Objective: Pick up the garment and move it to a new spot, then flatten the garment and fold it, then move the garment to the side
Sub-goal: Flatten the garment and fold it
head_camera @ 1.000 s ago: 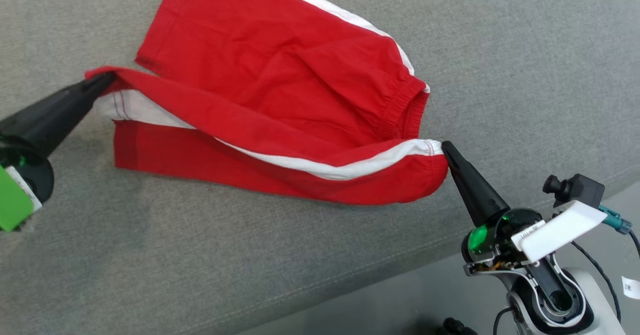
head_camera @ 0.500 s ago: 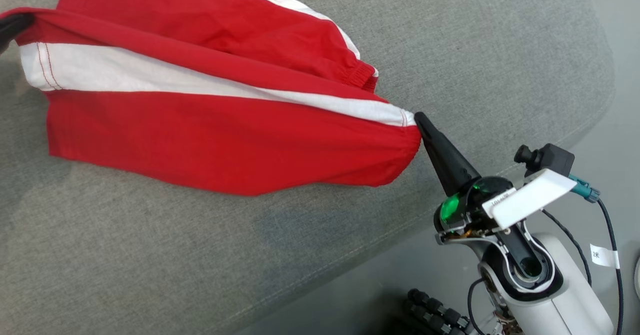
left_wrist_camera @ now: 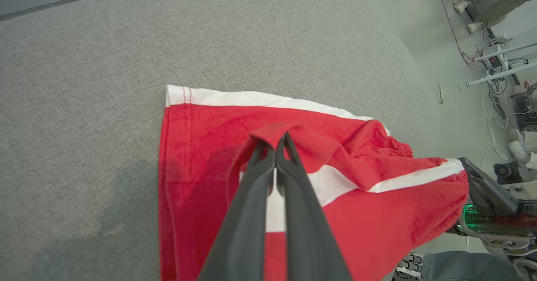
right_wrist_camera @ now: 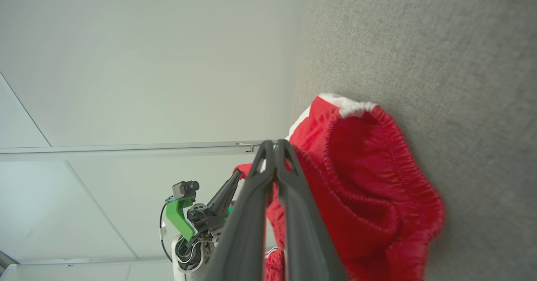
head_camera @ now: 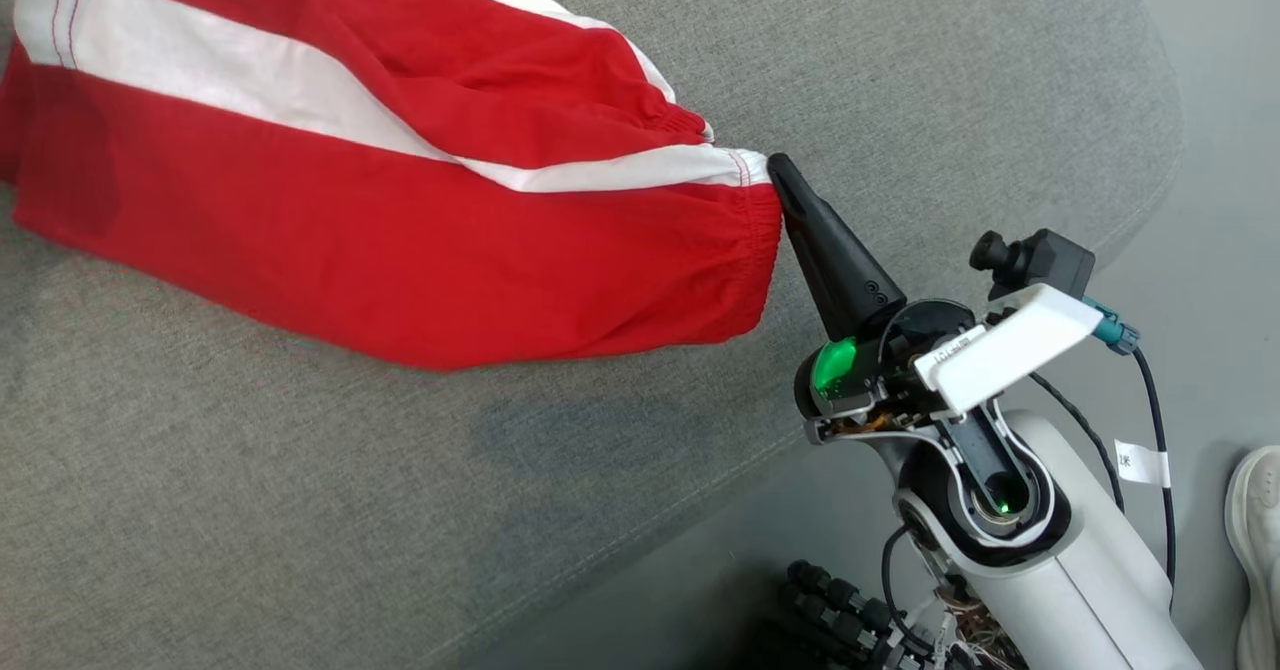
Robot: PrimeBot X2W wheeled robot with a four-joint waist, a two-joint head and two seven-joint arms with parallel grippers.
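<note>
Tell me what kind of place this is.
Probably a robotics lab: the grey woven upholstered surface serves as workbench, while a red cable and electronics on white shelves line the smooth grey floor.

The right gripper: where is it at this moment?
In the head view the right gripper is right of centre, shut on the waistband end of the red garment, above the grey fabric surface near its edge.

I had the right gripper (head_camera: 778,166) at centre right of the head view, fingers pressed together and pointing up-left, its pale forearm (head_camera: 1090,590) leaving by the lower right corner. The left gripper (left_wrist_camera: 276,141) was clamped too; both pinched the red shorts (head_camera: 400,250).
</note>
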